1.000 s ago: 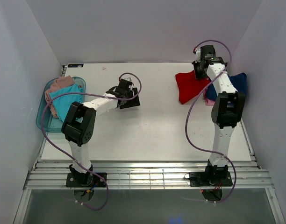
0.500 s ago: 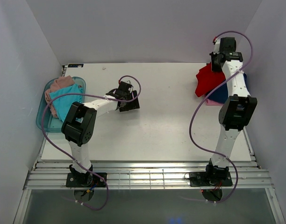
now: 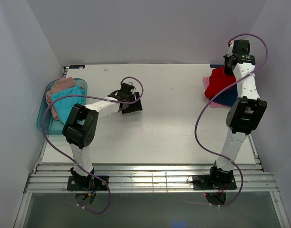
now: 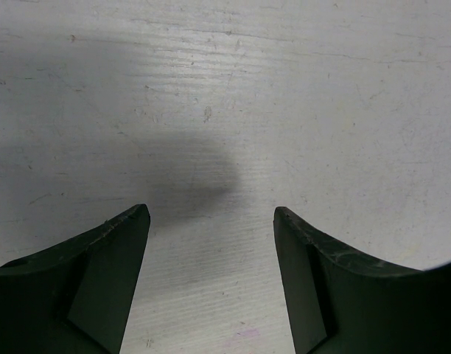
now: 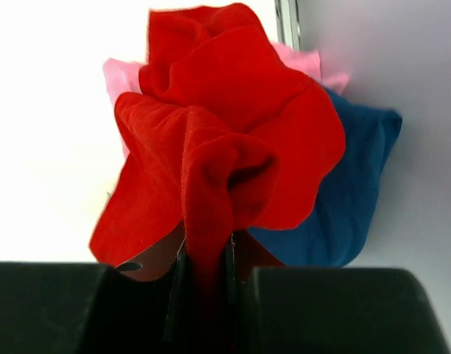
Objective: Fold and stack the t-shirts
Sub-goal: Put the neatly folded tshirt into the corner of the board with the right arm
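right end effector (image 5: 207,273) pinches the bunched red t-shirt (image 5: 233,125), I'd lay it flat over the navy t-shirt (image 5: 351,192); left end effector (image 4: 211,214) sits apart, empty.

Red t-shirt (image 5: 233,133): soft matt cloth, creased. Tub (image 3: 42,127): translucent plastic. Table (image 4: 284,88): matt, finely scratched.

We see the right tool (image 5: 207,274) has hauled the red shirt (image 3: 218,83) rightward, now bunched over the navy shirt (image 3: 230,99).
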`<state>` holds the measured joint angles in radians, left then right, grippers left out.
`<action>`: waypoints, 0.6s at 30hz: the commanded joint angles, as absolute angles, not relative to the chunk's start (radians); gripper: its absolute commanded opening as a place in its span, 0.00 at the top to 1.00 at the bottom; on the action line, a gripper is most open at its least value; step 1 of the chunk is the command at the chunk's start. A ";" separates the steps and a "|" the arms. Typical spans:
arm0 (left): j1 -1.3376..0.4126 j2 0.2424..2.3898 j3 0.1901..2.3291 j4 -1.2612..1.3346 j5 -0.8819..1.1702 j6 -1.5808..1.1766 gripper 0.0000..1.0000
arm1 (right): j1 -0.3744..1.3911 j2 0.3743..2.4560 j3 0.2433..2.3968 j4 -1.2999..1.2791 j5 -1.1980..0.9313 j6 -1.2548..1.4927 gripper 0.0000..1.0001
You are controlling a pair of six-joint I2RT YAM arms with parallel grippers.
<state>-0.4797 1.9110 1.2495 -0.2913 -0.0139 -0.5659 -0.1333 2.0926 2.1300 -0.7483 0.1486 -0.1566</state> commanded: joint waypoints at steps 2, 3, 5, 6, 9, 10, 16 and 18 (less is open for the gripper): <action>-0.477 1.862 1.247 -0.276 -0.003 -0.566 0.21 | -0.156 2.037 2.079 -0.712 0.239 -0.123 0.92; -0.477 1.862 1.249 -0.278 -0.002 -0.565 0.21 | -0.163 2.039 2.082 -0.716 0.250 -0.111 0.92; -0.477 1.865 1.250 -0.281 -0.002 -0.563 0.21 | -0.169 2.042 2.089 -0.719 0.258 -0.101 0.92; -0.477 1.867 1.250 -0.281 -0.002 -0.563 0.21 | -0.170 2.042 2.091 -0.726 0.262 -0.095 0.92; -0.477 1.867 1.247 -0.282 -0.002 -0.565 0.21 | -0.176 2.054 2.091 -0.742 0.310 -0.084 0.92; -0.477 1.867 1.246 -0.282 -0.002 -0.563 0.21 | -0.176 2.057 2.089 -0.747 0.327 -0.077 0.92; -0.477 1.856 1.224 -0.287 -0.002 -0.561 0.21 | -0.181 2.080 2.069 -0.742 0.437 -0.052 0.92; -0.477 1.850 1.216 -0.288 -0.002 -0.563 0.21 | -0.179 2.091 2.089 -0.742 0.452 -0.045 0.92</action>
